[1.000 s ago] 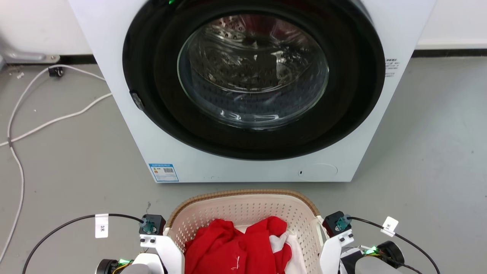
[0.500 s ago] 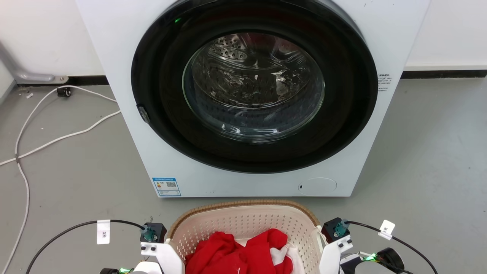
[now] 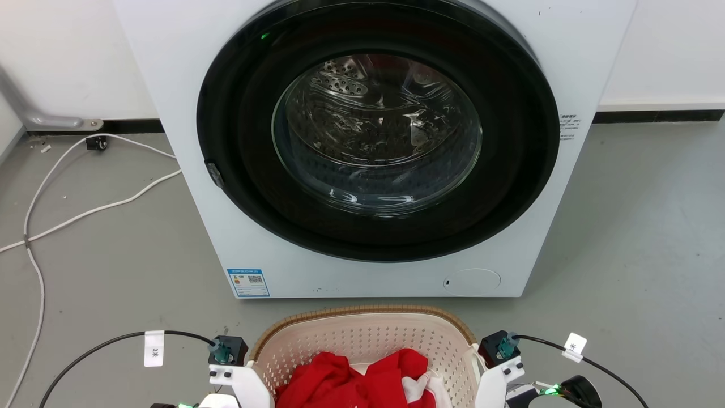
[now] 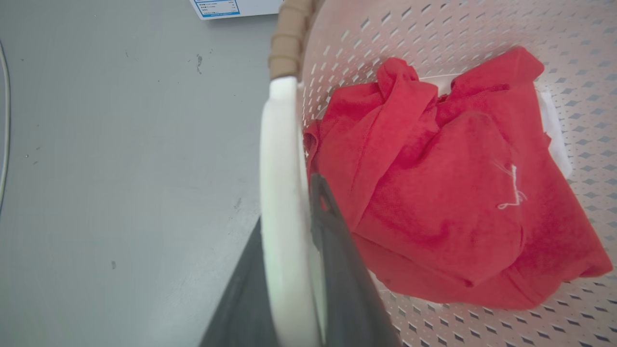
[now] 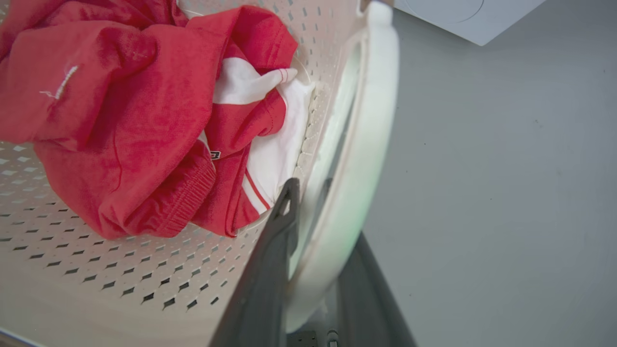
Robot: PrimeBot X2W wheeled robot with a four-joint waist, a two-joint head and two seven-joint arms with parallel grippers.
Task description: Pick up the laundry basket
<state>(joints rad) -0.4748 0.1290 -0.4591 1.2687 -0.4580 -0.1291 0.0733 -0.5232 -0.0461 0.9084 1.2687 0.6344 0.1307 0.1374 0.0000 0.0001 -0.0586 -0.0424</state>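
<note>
The laundry basket (image 3: 362,311), cream perforated plastic with a brown woven-look rim, sits at the bottom middle of the head view, just in front of the washing machine. Red clothing (image 3: 345,382) and a white piece (image 5: 270,154) lie inside it. My left gripper (image 4: 289,202) is shut on the basket's white left handle (image 4: 279,144), one dark finger inside the wall and one outside. On the other side, my right gripper (image 5: 325,212) is shut the same way on the white right handle (image 5: 371,120). Both wrists (image 3: 226,351) (image 3: 501,347) flank the basket.
A white front-loading washing machine (image 3: 374,153) with its round dark door shut stands directly ahead on the grey floor. White cables (image 3: 85,212) trail over the floor at the left. Black cables (image 3: 113,341) loop from both wrists. Bare floor (image 3: 640,255) lies to the right.
The whole head picture has slid downward, so the camera has moved. The basket and both wrists sit a little lower in the picture, and the grippers keep their hold on the handles.
</note>
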